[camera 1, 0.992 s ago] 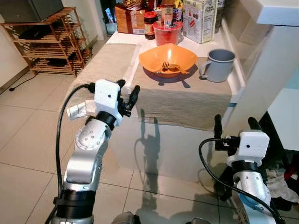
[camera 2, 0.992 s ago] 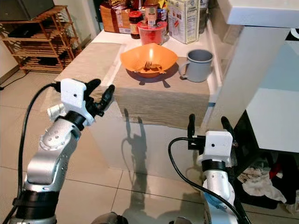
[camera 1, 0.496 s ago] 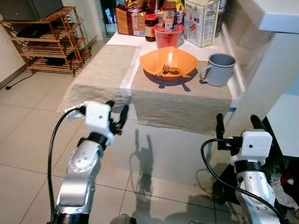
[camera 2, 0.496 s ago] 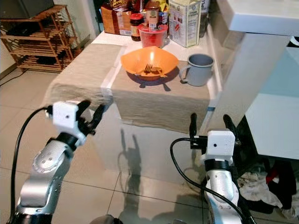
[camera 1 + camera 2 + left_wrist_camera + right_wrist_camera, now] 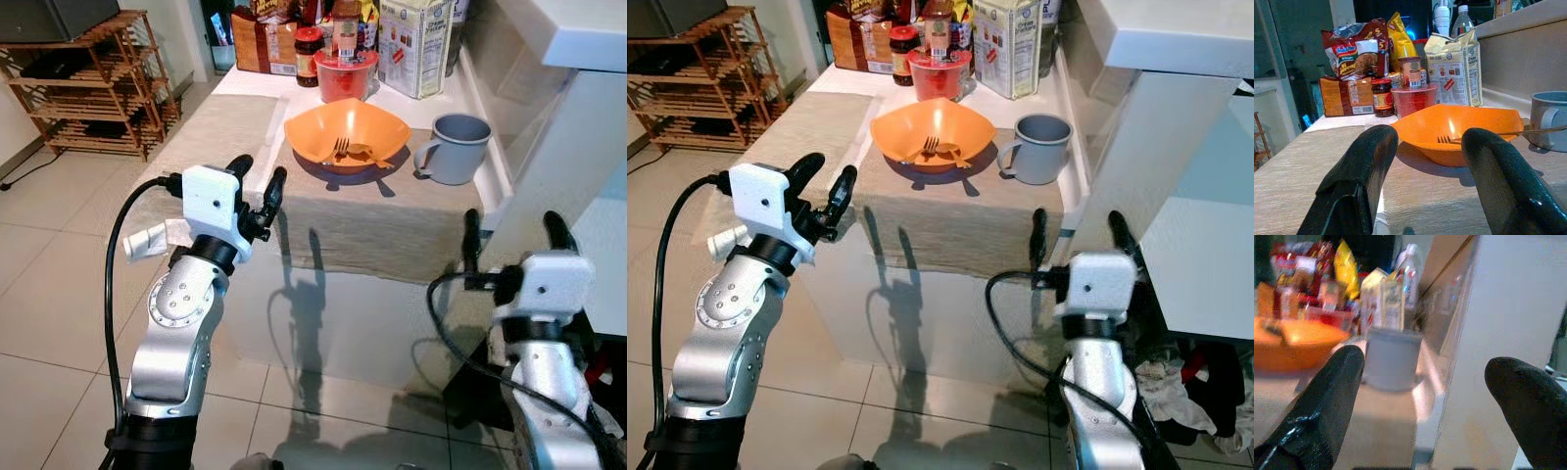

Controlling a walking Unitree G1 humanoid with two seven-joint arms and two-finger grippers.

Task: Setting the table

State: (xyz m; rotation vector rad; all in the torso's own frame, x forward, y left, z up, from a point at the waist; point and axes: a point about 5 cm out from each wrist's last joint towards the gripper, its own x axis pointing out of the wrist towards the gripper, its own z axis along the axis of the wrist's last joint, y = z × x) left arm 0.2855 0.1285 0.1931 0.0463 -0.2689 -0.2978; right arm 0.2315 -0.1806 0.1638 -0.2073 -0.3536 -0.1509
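one orange bowl [image 5: 347, 133], one grey mug [image 5: 457, 149]

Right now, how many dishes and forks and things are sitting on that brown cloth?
Orange bowl: 1
Fork, in the bowl: 1
Spoon, in the bowl: 1
Grey mug: 1
Total: 4
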